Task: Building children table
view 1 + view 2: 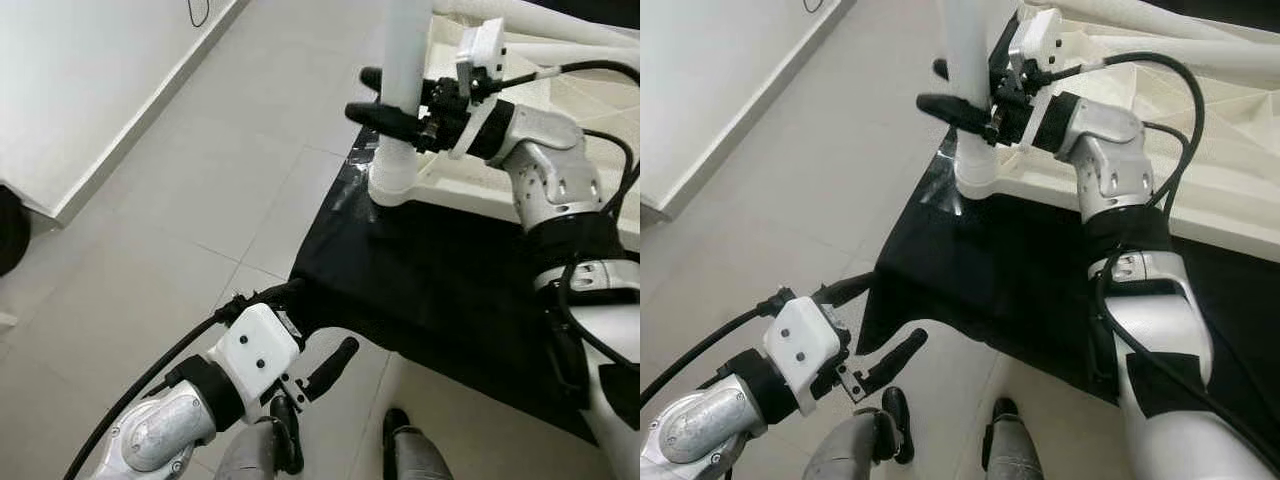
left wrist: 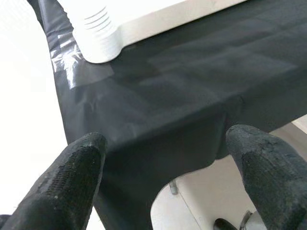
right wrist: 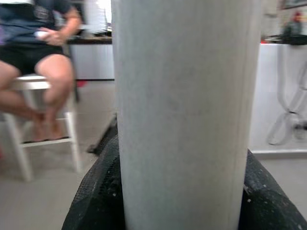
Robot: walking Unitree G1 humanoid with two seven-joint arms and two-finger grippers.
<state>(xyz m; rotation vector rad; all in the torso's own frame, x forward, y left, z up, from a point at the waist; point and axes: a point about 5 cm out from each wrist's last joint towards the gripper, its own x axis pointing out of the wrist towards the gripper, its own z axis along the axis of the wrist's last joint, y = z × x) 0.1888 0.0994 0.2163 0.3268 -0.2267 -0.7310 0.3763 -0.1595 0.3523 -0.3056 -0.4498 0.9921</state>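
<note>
The right end effector (image 1: 385, 95) is clamped on the upright white table leg (image 1: 405, 60), long axis vertical; the left end effector (image 1: 315, 340), fingers apart, hangs well below it.

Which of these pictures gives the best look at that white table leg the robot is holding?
The right eye view: the white leg stands upright in its socket on the upturned tabletop, with the right pincer closed around it. The left eye view shows much the same. The right wrist view has only its shaft close up; the left wrist view, just its base.
</note>
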